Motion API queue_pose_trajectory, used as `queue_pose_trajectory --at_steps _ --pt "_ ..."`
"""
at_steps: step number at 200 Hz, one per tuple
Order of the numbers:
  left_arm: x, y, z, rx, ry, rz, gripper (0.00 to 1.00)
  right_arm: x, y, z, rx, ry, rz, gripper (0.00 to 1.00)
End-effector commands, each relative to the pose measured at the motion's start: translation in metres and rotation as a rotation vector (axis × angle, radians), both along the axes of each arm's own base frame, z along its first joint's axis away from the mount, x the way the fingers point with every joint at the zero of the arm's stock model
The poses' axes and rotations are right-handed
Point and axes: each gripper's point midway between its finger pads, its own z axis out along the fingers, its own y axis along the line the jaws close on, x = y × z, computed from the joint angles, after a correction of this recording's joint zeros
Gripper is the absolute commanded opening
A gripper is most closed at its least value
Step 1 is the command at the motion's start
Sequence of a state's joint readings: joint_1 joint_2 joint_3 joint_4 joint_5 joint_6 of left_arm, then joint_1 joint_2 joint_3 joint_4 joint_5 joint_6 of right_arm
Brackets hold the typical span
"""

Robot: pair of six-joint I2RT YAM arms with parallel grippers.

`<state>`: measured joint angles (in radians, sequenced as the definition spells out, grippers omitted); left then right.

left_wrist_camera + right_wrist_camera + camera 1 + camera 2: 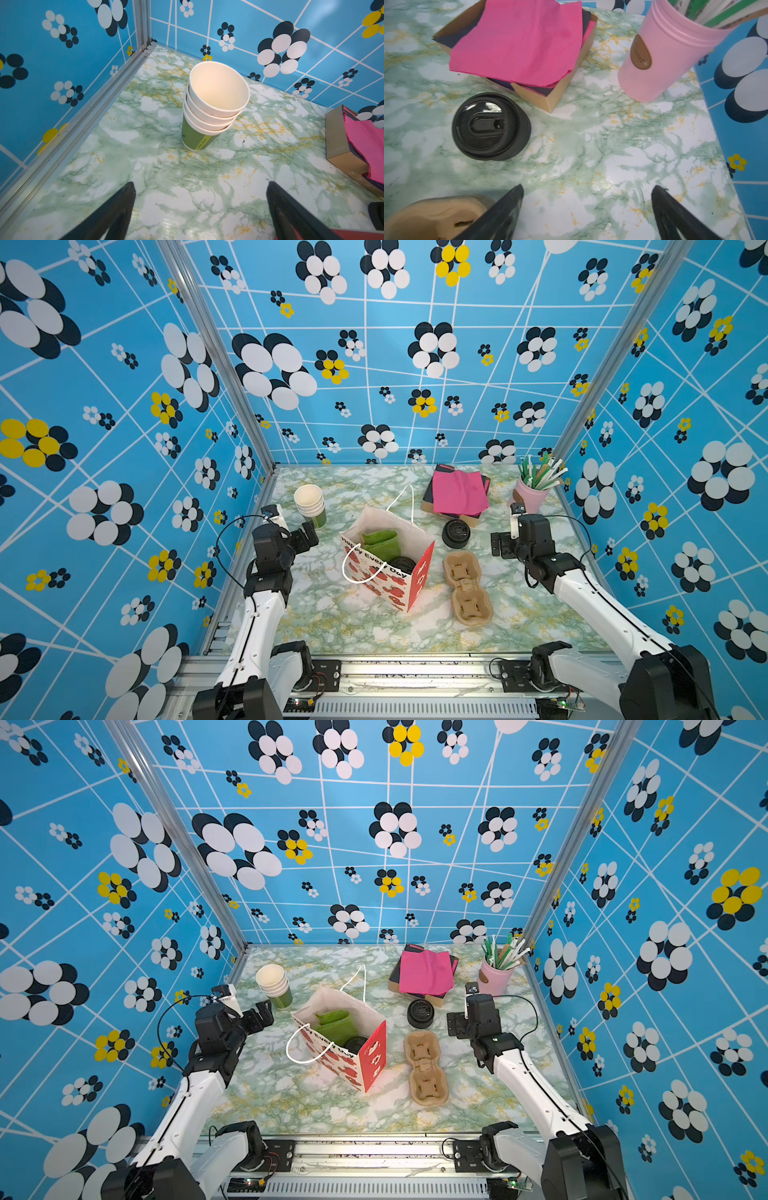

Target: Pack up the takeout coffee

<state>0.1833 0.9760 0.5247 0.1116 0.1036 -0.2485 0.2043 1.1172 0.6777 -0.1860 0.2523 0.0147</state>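
Observation:
An open paper bag (384, 587) with red prints and white cord handles stands mid-table, also in the other top view as the bag (332, 1058). Inside it, a round black sip lid shows from above, which I take for the takeout coffee (402, 563) (355, 1043); the cup's side is hidden by the bag wall. A green folded thing (380, 543) lies beside it in the bag. My left gripper (308, 534) (200, 185) hovers open left of the bag, facing the cup stack. To the bag's right, my right gripper (500, 545) (587, 188) is open with nothing in it.
Nested cream-and-green cups (310, 504) (209, 108) stand back left. A stack of black lids (456, 533) (491, 126), a cardboard cup carrier (467, 593), a box of pink napkins (457, 493) (517, 41) and a pink straw holder (532, 493) (660, 60) occupy the right side.

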Motion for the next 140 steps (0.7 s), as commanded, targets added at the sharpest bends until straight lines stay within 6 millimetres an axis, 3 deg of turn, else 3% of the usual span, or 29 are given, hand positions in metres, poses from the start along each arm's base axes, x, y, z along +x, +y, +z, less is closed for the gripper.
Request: queue_pose_trajectory --at_steps 1,41,78,140 --pt "0.009 0.016 0.003 0.022 -0.094 0.075 0.99 0.014 -0.011 -0.002 0.001 -0.065 -0.029 0.99" --pt "0.008 0.025 -0.023 0.066 -0.091 0.118 0.99 0.03 -0.024 -0.032 -0.023 -0.079 -0.085 0.99" --pt "0.013 0.029 -0.04 0.099 -0.087 0.131 0.99 0.044 -0.023 -0.055 -0.027 -0.073 -0.088 0.99" --pt "0.028 0.013 -0.054 0.175 -0.106 0.091 0.99 0.069 -0.021 -0.044 -0.066 -0.182 -0.045 0.99"
